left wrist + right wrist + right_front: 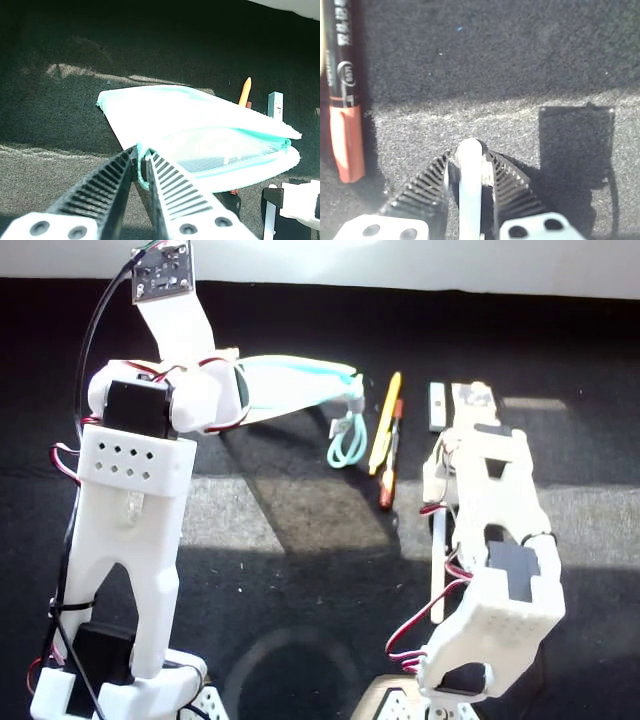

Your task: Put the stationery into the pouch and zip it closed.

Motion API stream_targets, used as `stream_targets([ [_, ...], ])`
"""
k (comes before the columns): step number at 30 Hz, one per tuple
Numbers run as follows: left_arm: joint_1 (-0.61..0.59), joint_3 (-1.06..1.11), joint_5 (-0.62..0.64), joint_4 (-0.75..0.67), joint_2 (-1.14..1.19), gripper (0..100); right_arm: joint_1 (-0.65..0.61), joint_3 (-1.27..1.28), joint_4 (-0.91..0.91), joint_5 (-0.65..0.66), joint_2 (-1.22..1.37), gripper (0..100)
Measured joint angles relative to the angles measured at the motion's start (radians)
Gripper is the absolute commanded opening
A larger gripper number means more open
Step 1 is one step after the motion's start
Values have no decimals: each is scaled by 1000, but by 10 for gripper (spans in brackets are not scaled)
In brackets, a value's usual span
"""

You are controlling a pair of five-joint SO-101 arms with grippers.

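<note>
Clamping the teal rim, the left pincer holds the pouch, whose long axis runs left to right and whose open mouth faces right.
The right pincer is closed around a white stick that runs near to far. Between stick and pouch mouth, an orange-capped marker and a yellow pen lie side by side on the dark counter, both also running near to far.

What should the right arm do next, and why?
Probably lift the white stick and carry it toward the pouch. The right gripper is already shut on the stick, and the left gripper pinches the pouch's teal rim, with its mouth gaping open.
</note>
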Motion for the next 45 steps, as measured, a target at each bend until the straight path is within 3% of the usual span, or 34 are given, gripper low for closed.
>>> stream_targets([
  [12,0,0,0,0,0,9,-2,2,43,6,-565,5],
  [19,0,0,0,0,0,9,-118,-144,8,-97,-852,5],
  [26,0,0,0,0,0,9,-250,-354,-6,-103,-810,5],
  [38,0,0,0,0,2,9,-333,-615,-6,-109,-690,5],
  [45,0,0,0,0,2,9,-371,-615,-9,-249,-612,5],
])
